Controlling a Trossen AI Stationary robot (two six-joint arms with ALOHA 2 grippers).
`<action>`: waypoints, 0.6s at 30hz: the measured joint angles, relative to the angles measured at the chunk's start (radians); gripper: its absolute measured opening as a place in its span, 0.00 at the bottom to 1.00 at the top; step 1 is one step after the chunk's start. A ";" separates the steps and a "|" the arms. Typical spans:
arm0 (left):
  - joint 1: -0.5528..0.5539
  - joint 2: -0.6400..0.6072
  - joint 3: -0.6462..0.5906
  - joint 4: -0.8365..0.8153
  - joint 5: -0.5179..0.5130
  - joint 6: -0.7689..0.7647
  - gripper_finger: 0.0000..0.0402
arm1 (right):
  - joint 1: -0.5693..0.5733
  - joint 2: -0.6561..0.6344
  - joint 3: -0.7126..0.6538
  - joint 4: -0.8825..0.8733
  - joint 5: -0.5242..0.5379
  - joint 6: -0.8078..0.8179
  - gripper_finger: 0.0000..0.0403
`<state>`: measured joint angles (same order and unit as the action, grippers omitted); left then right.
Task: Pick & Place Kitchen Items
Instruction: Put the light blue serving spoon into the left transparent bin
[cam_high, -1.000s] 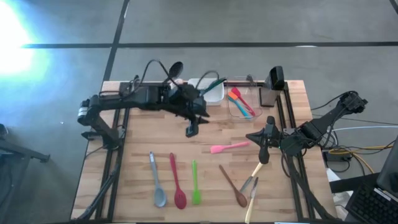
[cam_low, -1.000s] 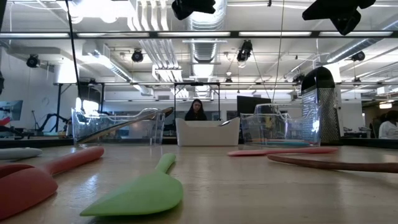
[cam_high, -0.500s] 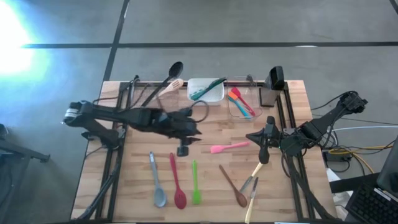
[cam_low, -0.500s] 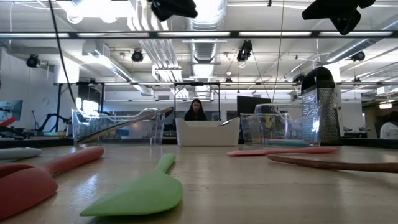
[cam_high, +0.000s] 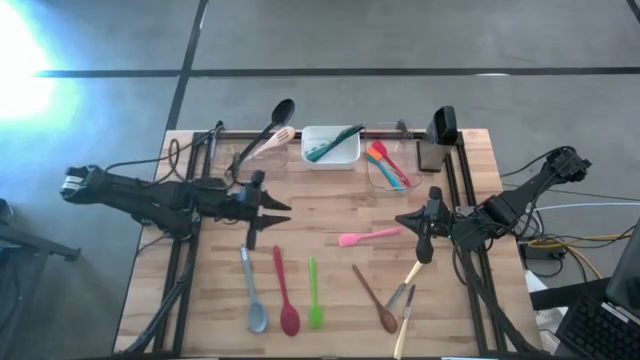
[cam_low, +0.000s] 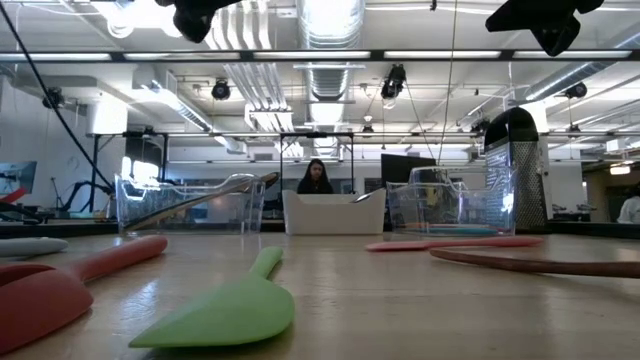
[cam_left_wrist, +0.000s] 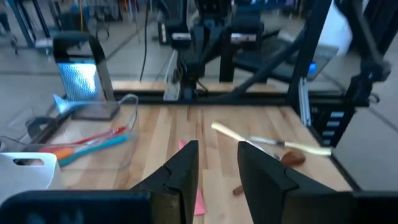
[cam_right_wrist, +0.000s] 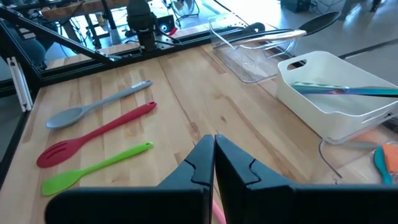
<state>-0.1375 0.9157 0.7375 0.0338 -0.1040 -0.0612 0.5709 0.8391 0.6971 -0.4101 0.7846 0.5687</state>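
Above grey spoon (cam_high: 252, 299): left gripper (cam_high: 252, 238), open-fingered.

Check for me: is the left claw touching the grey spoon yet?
Apart. In the high view the left claw sits short of the grey spoon with bare wood between them; the left wrist view shows its open fingers holding nothing.

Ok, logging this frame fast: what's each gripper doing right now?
Left gripper: open, empty, above the grey spoon's handle end.
Right gripper: shut, empty, waiting beside the pink spatula.
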 joint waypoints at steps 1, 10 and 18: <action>0.000 -0.021 -0.034 0.038 0.000 0.000 0.29 | 0.000 0.000 0.000 0.000 0.000 0.000 0.02; 0.000 -0.115 -0.239 0.228 0.005 0.025 0.29 | 0.000 0.000 0.000 -0.004 -0.004 0.001 0.02; -0.002 -0.122 -0.275 0.171 0.029 -0.126 0.29 | 0.000 0.000 0.000 -0.005 -0.007 0.005 0.02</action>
<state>-0.1392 0.7939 0.4629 0.2051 -0.0746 -0.1873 0.5709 0.8391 0.6971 -0.4152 0.7773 0.5735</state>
